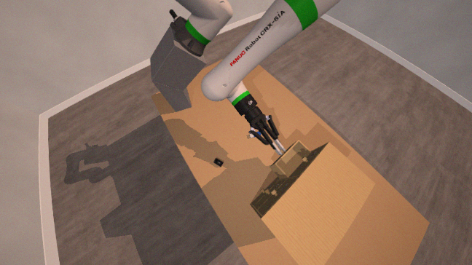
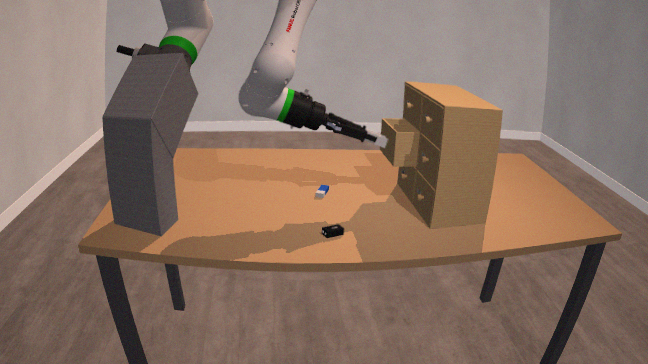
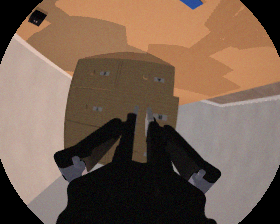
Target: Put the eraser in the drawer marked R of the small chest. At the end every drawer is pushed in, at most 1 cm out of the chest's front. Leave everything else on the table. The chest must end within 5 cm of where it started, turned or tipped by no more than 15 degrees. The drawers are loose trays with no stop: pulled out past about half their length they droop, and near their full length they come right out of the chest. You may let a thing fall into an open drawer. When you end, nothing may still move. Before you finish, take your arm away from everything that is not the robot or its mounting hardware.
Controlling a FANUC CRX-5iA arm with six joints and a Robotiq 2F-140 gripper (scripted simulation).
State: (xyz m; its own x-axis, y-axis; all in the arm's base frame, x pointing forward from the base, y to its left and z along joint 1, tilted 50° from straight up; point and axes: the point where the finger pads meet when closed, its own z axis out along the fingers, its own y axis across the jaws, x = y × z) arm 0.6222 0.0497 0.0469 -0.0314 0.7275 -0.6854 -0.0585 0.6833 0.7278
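The small chest [image 1: 320, 195] [image 2: 467, 168] [image 3: 93, 90] stands upright with two columns of three drawers. The middle-row drawer [image 2: 406, 148] [image 3: 167, 106] in the column farther from the exterior camera stands well out of the front and looks about level. No thing shows inside it. My gripper [image 1: 280, 151] [image 2: 384, 141] [image 3: 142, 113] is shut at its front, on its knob, which the fingertips mostly hide. The other drawers look pushed in. The labels are too small to read. The blue and white eraser [image 1: 258, 133] [image 2: 322, 191] [image 3: 192, 3] lies on the table, partly hidden by the gripper in the top view.
A small black block [image 1: 218, 162] [image 2: 332, 231] [image 3: 37, 18] lies on the table [image 2: 250, 203], nearer its front edge than the eraser. The grey robot pedestal [image 1: 175, 68] [image 2: 140, 158] stands at the table's other end. The arm reaches over the table from above.
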